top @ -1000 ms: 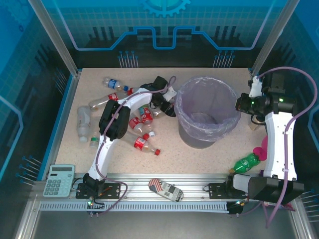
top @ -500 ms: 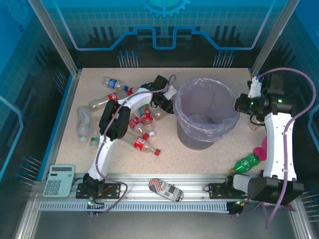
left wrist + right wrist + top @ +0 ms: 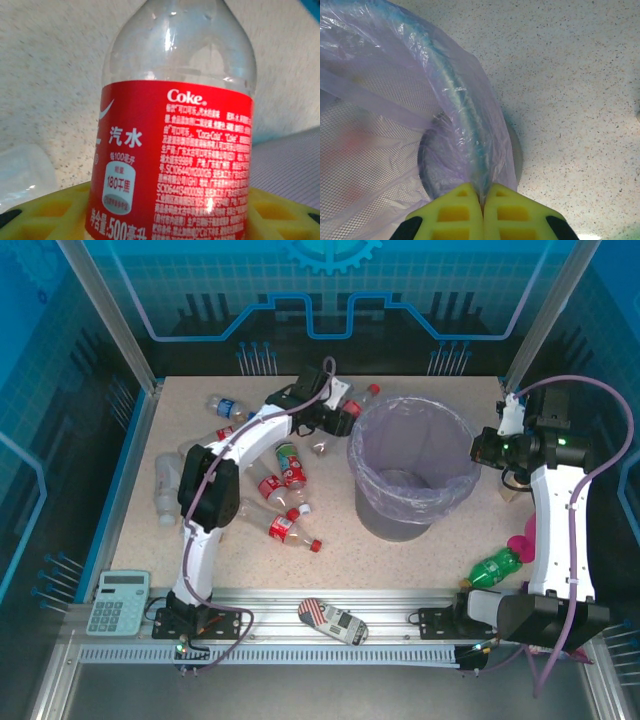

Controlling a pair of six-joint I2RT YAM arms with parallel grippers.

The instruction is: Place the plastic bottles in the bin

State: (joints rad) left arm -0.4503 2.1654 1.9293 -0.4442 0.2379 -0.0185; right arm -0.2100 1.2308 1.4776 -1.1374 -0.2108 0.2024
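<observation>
since a second ago the left arm has swung up and toward the far edge of the table (image 3: 400, 560), and the left gripper (image 3: 335, 412) has gone from low among the bottles to higher up, just beside the far left rim of the bin (image 3: 400, 520). its yellow fingers (image 3: 45, 210) are pinched on either side of a coke bottle (image 3: 175, 150): clear, red label, red cap pointing toward the bin. the bottle is off the surface and not over the bin's mouth

the right gripper (image 3: 482, 200) is pressed together on the lavender bag (image 3: 465, 115) at the bin's right rim, with a fold of the plastic caught between its fingertips. the bin stands a little right of the table's middle, dark mesh wall showing through the liner

the loose bottles (image 3: 285, 528) lie left of the bin: several red-labelled ones close together toward the middle, a blue-capped one (image 3: 225, 405) near the far left corner, and clear ones (image 3: 167, 490) along the left edge. a solid green bottle (image 3: 497, 565) lies near the right arm toward the near right corner

the table is beige with fine dark speckles and a blue border strip. a calculator (image 3: 118, 602) sits at the near left corner, and a small striped object (image 3: 332, 618) rests on the metal rail along the near edge. around it stand aluminium posts and blue translucent panels printed with a circuit-like pattern
</observation>
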